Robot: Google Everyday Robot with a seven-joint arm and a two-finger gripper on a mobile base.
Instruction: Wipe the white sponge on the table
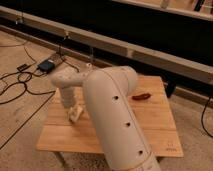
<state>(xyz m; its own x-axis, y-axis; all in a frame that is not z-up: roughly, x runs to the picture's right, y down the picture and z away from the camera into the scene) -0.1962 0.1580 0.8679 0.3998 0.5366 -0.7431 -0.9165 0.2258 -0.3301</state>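
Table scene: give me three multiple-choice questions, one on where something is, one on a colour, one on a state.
1. Where is the gripper?
A. Low over the left part of the table
B. Out over the floor
C. At the table's right edge

2. What colour is the table?
A. Black
B. Light wood
C. Blue

3. How is the red thing?
A. Held by the gripper
B. Lying loose on the table
C. Lying on the floor

Answers:
1 A, as the gripper points down close to the left slats.
2 B, as the slatted top is pale wood.
3 B, as it rests on the right side of the top, far from the gripper.
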